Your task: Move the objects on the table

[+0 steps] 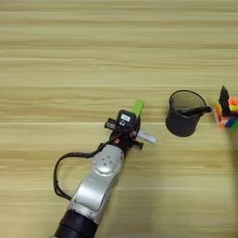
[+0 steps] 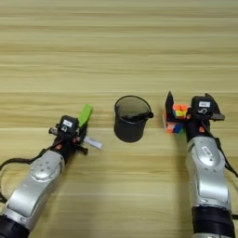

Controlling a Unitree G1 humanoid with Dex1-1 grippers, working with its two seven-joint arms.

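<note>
My left gripper (image 1: 127, 122) reaches over the table (image 1: 69, 56) at the lower middle. The flat lime-green block (image 1: 138, 107) sticks out just beyond its tip, tilted. The white marker (image 1: 147, 137) lies by the gripper's right side, its black cap hidden under the hand. To the right stands the black mesh cup (image 2: 131, 120), upright. My right gripper (image 2: 190, 103) is open around the multicoloured puzzle cube (image 2: 179, 117). The cube rests against the left finger (image 2: 169, 104), with a gap to the other one.
A black cable (image 1: 58, 174) loops off the left forearm over the table. The cup stands between the two hands, close to the cube. Bare wood stretches across the far half of the table.
</note>
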